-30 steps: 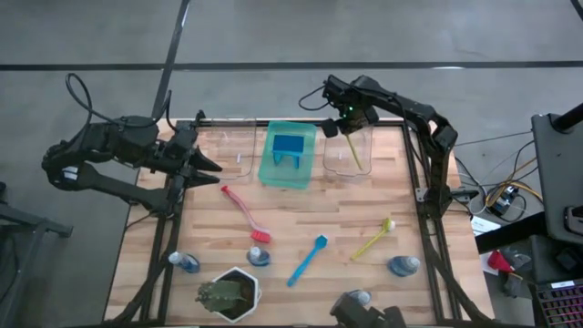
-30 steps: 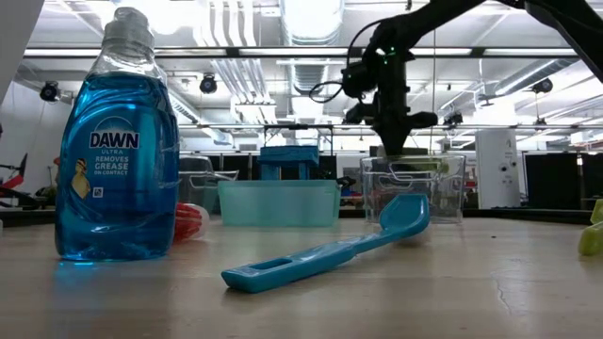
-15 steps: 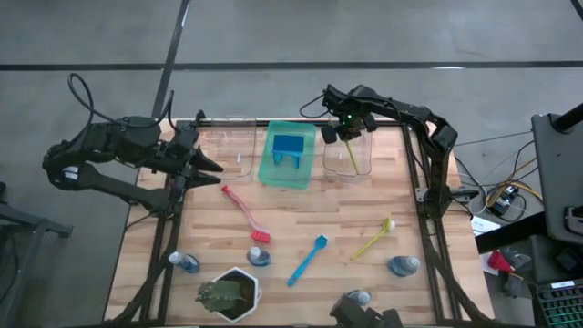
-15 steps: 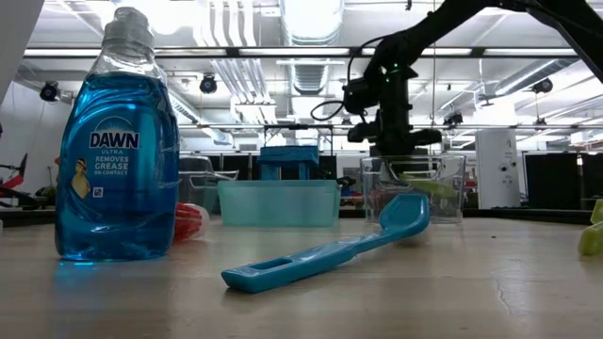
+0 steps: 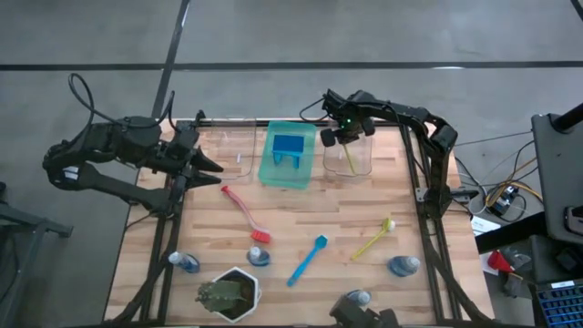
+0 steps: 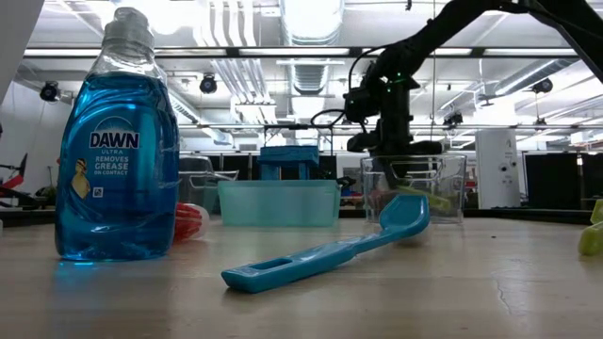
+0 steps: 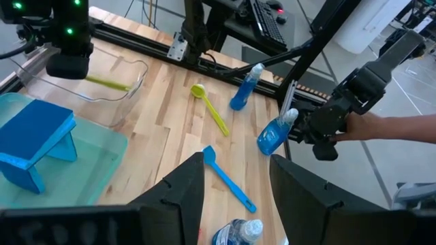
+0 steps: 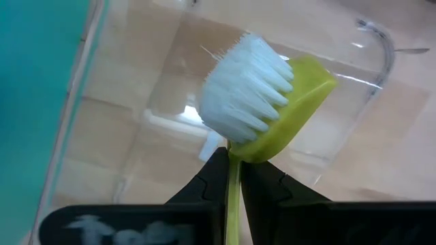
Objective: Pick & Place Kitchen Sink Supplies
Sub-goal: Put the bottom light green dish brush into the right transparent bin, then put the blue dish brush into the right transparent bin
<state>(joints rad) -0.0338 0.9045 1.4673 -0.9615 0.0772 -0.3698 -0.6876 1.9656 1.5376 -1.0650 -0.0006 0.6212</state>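
Observation:
My right gripper hangs over the right clear bin at the table's far edge, shut on a yellow-green dish brush whose white-bristled head sits inside the bin. My left gripper waits open at the far left, beside the left clear bin. A small blue stool-shaped stand rests in the green tray. A red brush, a blue brush and a second yellow-green brush lie flat on the table. Blue bottles stand near the near edge. My right gripper pinches the brush's thin handle between its two fingers, just behind the head. The fingers come from above, pointing down into the bin, and lie along the handle. The head points away beyond the fingertips; whether it touches the bin floor I cannot tell.
A green plant in a white pot stands at the near left edge, between bottles. Another bottle stands by the low camera. A large blue bottle fills the low view's left. Bare wood lies mid-table.
My right gripper has come down toward the right clear bin. It stays shut on the yellow-green brush, whose head has sunk lower inside the bin.

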